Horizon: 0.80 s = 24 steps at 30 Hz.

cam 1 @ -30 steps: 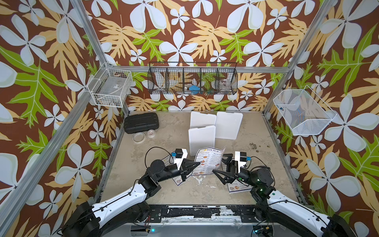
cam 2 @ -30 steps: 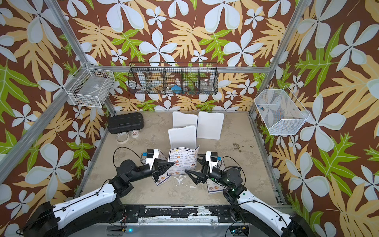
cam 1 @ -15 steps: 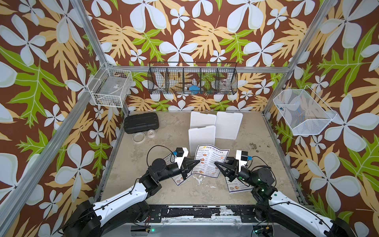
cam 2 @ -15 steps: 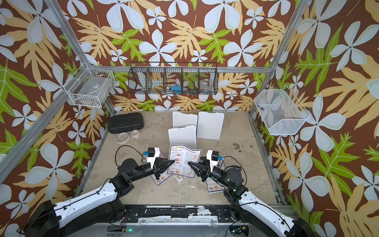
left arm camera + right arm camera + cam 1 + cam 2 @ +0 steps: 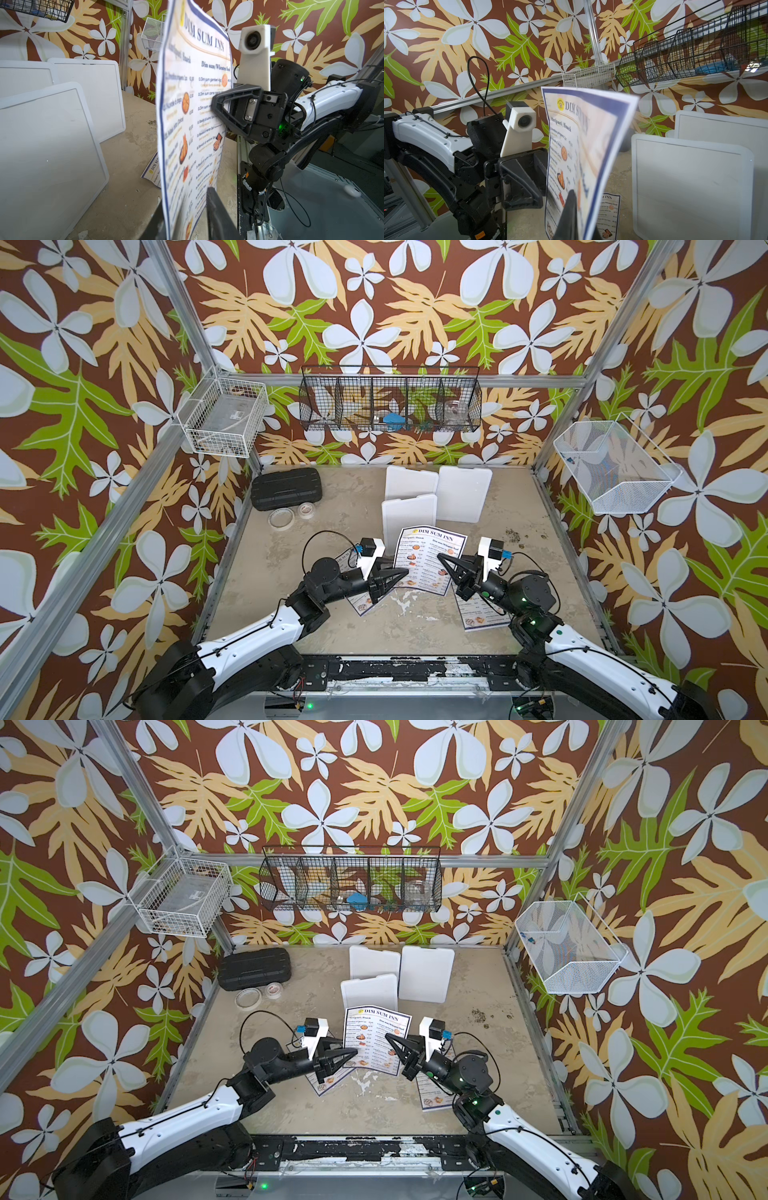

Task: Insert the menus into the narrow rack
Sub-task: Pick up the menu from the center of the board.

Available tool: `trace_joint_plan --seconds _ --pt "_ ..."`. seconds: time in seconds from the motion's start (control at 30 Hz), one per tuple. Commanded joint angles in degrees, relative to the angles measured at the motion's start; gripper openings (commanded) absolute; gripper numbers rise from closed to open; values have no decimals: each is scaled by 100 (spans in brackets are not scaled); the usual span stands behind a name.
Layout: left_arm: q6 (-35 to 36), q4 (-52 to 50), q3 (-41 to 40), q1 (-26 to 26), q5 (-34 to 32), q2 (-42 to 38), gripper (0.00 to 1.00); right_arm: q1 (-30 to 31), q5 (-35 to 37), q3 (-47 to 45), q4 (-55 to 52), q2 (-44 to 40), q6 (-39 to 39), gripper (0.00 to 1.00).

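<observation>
I read "DIM SUM INN" heading the upright menu (image 5: pixel 193 116), over columns "Antipasti /Snack" and "Dim sum/Wheaten food". The flat menu (image 5: pixel 152 170) on the worktop (image 5: pixel 135 124) shows "DIM SU". Item lines are too blurred to read.

Upright menu (image 5: pixel 193 128), print blurred, runs off the frame edge; one flat menu (image 5: pixel 362 606) partly hidden under left arm (image 5: pixel 328 585), another flat menu (image 5: pixel 482 616) under right arm (image 5: pixel 528 593)
</observation>
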Motion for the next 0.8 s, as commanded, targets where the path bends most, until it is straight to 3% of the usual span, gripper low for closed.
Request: trace_joint_plan --seconds 0.0,0.33,0.5,0.67,0.73,0.77 --pt "-143 453 -114 159 297 -8 34 7 255 93 191 -56 29 0" --pt "-190 686 -213 280 413 56 37 6 65 309 838 195 374 0" --pt "-204 746 -200 280 379 157 33 7 -28 330 1078 184 510 0" --pt "-236 690 -236 302 203 -64 14 4 -35 312 1085 146 503 0" --pt "-239 585 -204 300 177 -174 0 4 -11 279 1118 202 492 0" --pt "-246 510 -165 305 150 -214 0 3 11 273 1084 216 440 7"
